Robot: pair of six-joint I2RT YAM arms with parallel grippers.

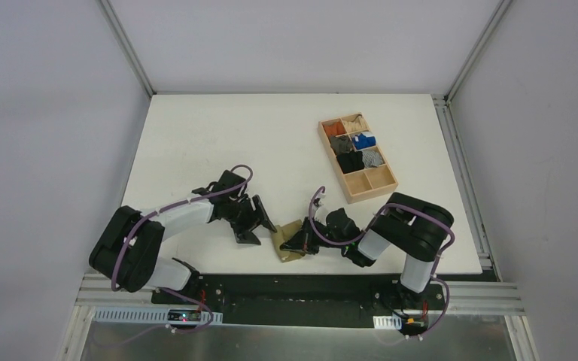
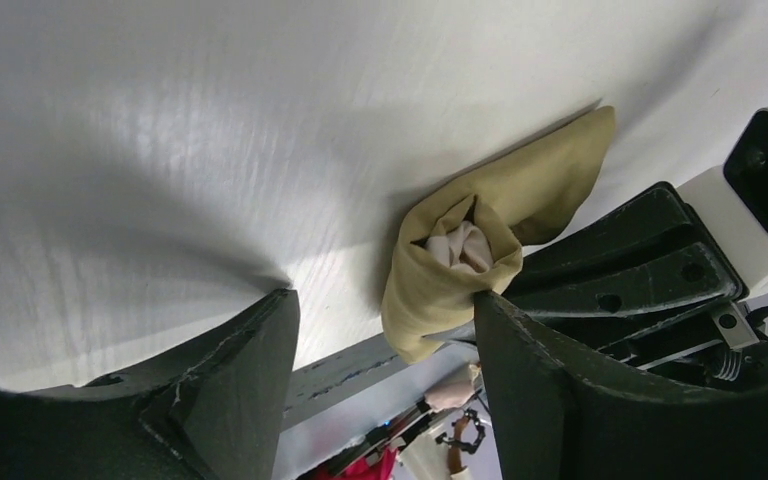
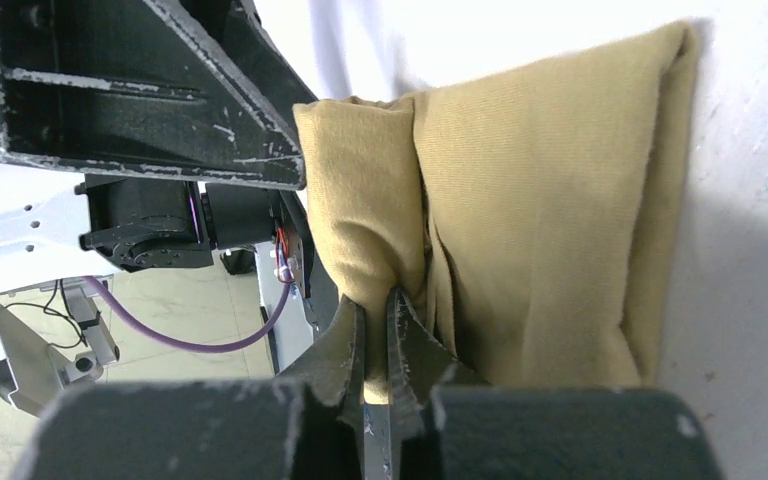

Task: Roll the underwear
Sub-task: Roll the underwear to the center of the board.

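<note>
The underwear [image 1: 288, 242] is an olive-khaki bundle near the table's front edge, between my two grippers. In the left wrist view it [image 2: 450, 285] is partly rolled, with the cream-white waistband [image 2: 460, 246] showing inside the open end of the roll. My left gripper [image 1: 252, 226] is open and empty just left of it; its fingers [image 2: 230, 370] stand wide apart beside the roll. My right gripper [image 1: 302, 242] is shut on a fold of the underwear [image 3: 540, 220]; its fingertips [image 3: 353, 330] pinch the rolled edge.
A wooden compartment tray [image 1: 369, 197] stands at the back right, holding several small fabric bundles [image 1: 355, 143]; its two nearest compartments are empty. The table's front edge and metal rail [image 1: 286, 280] lie just in front of the underwear. The left gripper's black finger [image 3: 160, 90] is close to the roll.
</note>
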